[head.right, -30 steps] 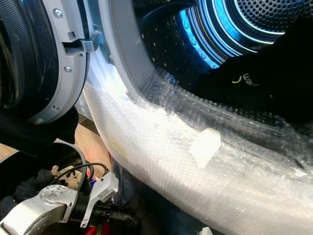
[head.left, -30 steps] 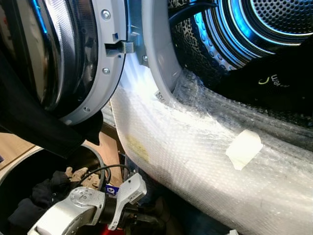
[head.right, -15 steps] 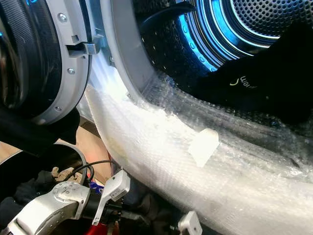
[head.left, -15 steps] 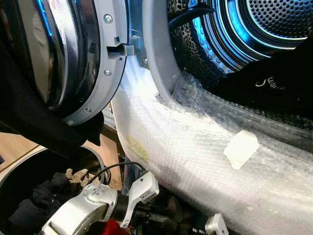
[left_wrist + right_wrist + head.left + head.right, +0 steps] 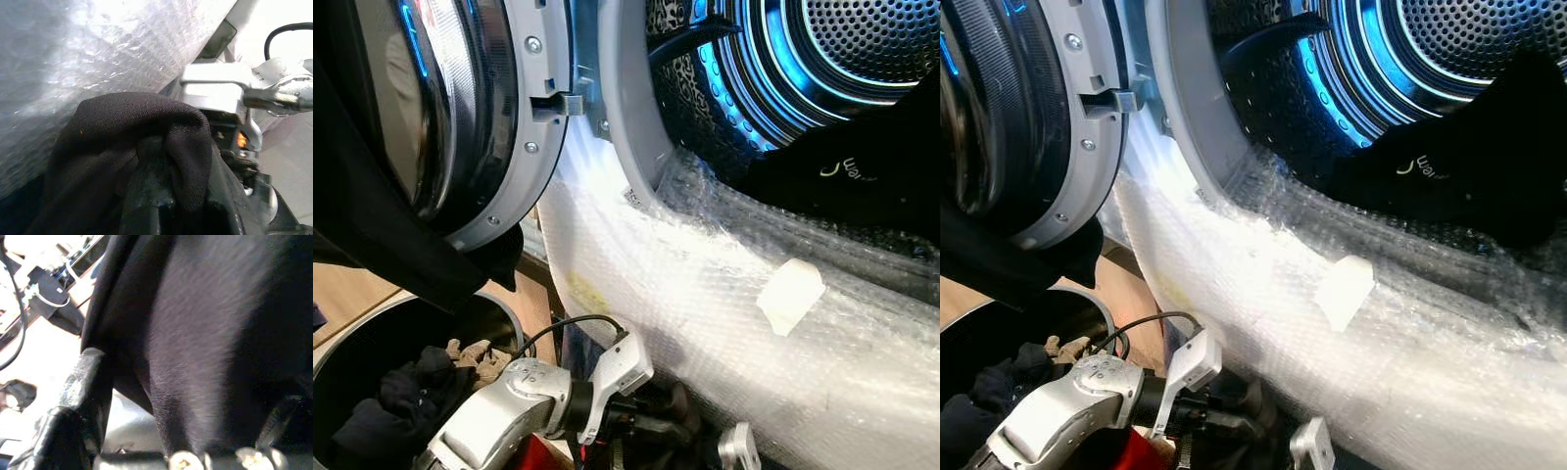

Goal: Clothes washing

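Note:
The washer's drum (image 5: 862, 49) stands open and lit blue. A black garment with a white logo (image 5: 867, 191) lies in its mouth. Below the machine's front, my left gripper (image 5: 664, 429) is shut on a dark garment (image 5: 122, 132), which drapes over its fingers close under the bubble wrap. Beside it at the bottom edge sits the silver wrist of my right gripper (image 5: 736, 448). Black cloth (image 5: 205, 333) hangs right before the right wrist camera.
Bubble wrap (image 5: 705, 313) with a patch of white tape (image 5: 790, 294) covers the washer's lower front. The round door (image 5: 509, 127) stands open at left, with black cloth (image 5: 372, 245) hanging over it. A dark laundry bin (image 5: 352, 328) holding clothes (image 5: 411, 392) sits at bottom left.
My left arm has risen and moved right, toward the washer's front, with the dark garment. The right wrist has come into view at the bottom edge.

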